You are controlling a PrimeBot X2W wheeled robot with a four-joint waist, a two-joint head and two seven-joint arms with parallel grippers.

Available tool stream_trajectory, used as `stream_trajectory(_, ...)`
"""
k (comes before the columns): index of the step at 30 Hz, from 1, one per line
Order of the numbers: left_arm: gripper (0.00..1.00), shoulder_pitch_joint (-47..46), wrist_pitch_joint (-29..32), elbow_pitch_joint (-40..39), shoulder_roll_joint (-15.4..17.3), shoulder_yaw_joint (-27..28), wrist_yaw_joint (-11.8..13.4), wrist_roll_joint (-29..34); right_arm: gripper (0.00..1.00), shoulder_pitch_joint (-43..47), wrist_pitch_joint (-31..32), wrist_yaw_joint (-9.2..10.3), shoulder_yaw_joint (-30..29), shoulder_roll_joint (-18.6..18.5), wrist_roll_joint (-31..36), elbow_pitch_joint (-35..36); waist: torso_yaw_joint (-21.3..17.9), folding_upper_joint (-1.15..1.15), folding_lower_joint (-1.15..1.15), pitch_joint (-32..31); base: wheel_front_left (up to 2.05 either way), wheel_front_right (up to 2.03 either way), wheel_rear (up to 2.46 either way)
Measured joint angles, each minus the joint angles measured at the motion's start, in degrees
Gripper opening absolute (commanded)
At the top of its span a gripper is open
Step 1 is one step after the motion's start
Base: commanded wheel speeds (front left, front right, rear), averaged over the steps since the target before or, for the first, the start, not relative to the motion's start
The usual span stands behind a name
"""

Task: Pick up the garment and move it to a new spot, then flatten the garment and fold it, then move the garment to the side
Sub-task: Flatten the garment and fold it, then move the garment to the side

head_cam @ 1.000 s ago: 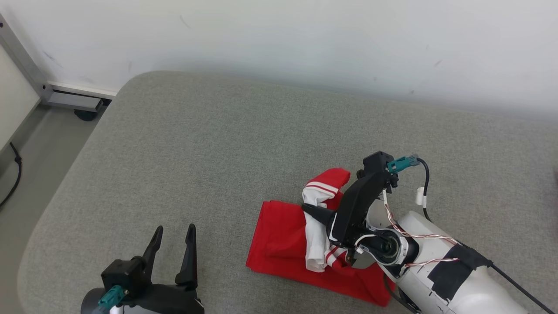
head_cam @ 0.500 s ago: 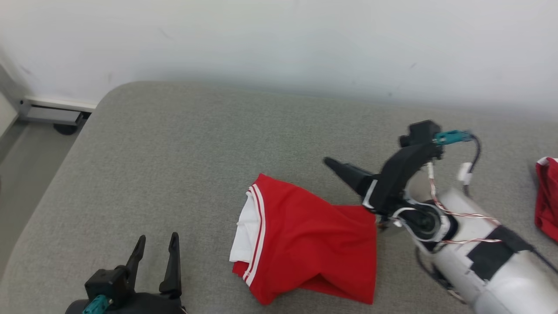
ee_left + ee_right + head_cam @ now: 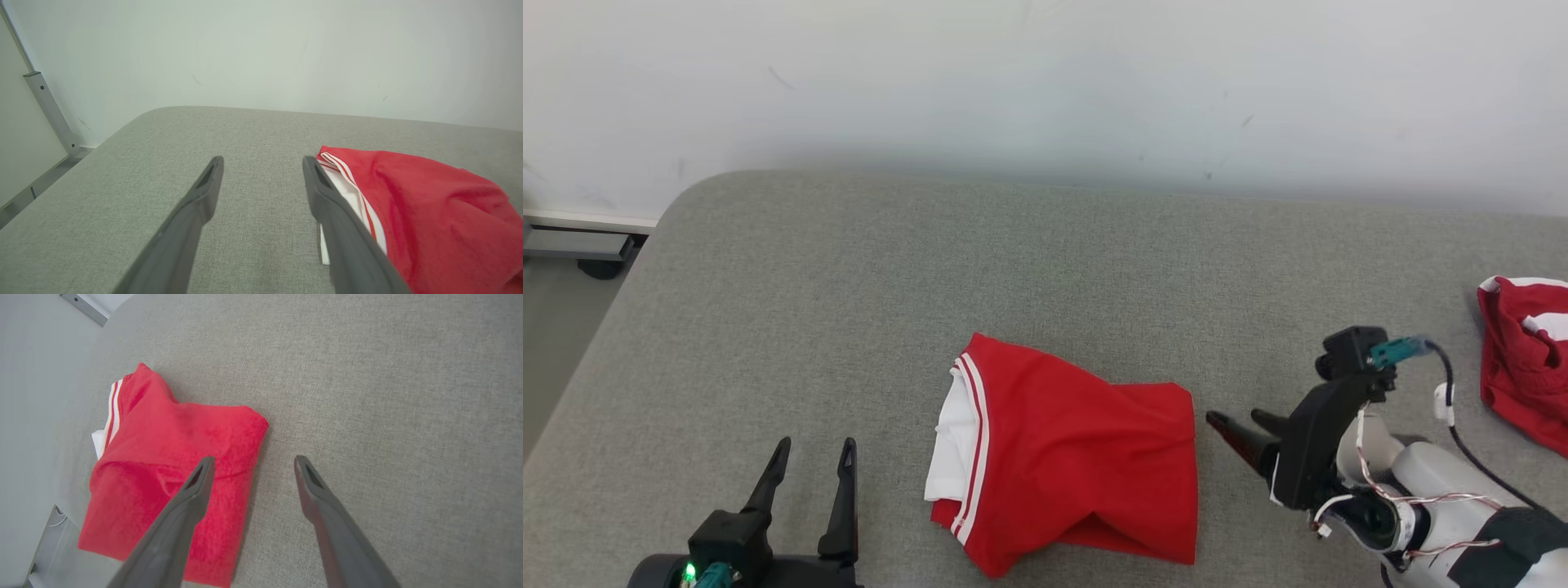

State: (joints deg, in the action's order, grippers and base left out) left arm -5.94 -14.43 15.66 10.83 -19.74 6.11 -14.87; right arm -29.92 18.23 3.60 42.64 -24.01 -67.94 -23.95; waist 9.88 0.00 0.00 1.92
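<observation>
The red garment point(image 3: 1070, 465) is seen lying on the grey cushion point(image 3: 931, 269), between the two grippers and close to the front edge. It looks folded, but it is puffy, and a white part with stripes is poking out on its left side. The left gripper point(image 3: 815, 443) is held wide open with nothing in it, near that white part. The right gripper point(image 3: 1235, 416) is also spread wide and empty, just beside the right edge of the garment but not touching it. The move to the side is judged to be the job that is left, and a few things could go wrong there. If only the top layer is pinched, the fold could be pulled open and the work would be spoiled. If the garment is dragged instead of lifted, it could be bunched up against the cushion. If it is pushed toward the front, it could be dropped off the edge. Another red cloth point(image 3: 1523, 359) is lying well apart on the right, so the two could be mixed up if the garment is put too near it.
</observation>
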Motion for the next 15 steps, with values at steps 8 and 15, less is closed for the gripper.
stream_trajectory(8, 1.00, -0.2, 0.0, -1.0, -0.3, -0.4, 0.4, 2.0, 1.00, 0.8, 1.5, 1.02, 0.6, 1.1, -0.5, -1.5, 0.5, 0.00, 0.00, 0.1, 0.00, 0.00, 0.00)
stream_trajectory(15, 1.00, -0.2, 0.0, -1.3, -0.6, -0.8, 0.5, 2.8, 1.00, 1.7, 3.5, 1.74, 1.0, 2.5, -1.7, -3.8, 2.0, 0.00, 0.00, 0.4, 0.00, 0.00, 0.00)
